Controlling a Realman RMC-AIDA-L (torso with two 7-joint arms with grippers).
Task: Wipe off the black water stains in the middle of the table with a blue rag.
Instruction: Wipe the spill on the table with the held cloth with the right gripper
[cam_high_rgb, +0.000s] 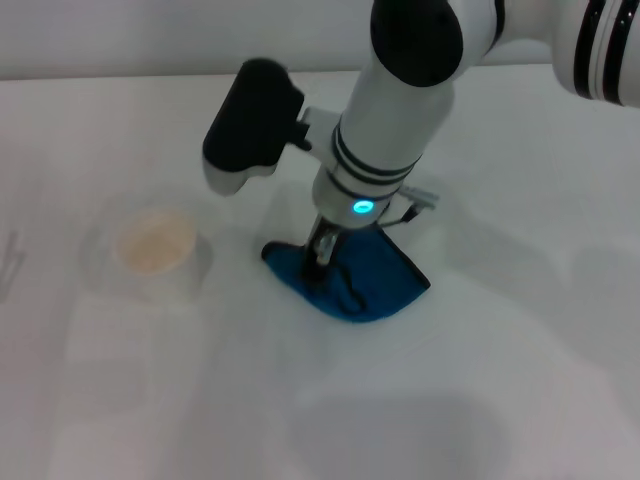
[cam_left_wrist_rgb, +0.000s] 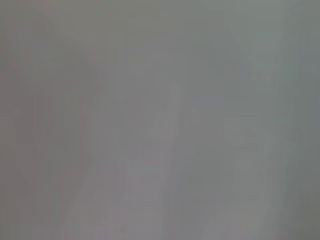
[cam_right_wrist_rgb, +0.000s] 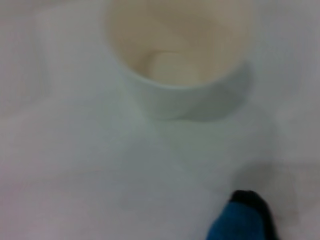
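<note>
The right gripper (cam_high_rgb: 318, 252) presses the rag (cam_high_rgb: 362, 278) onto the worktop (cam_high_rgb: 500, 380) right of the cup (cam_high_rgb: 155, 245), jaws closed on it. The soft, light cloth is best pinched at a bunched fold. No stain shows.

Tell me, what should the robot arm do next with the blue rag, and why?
Probably slide the blue rag a little across the table while pressing down. The right gripper is pushing the rag flat on the tabletop, beside the white cup. No black stain shows anywhere, so it may lie under the rag; a short rub would wipe it.
</note>
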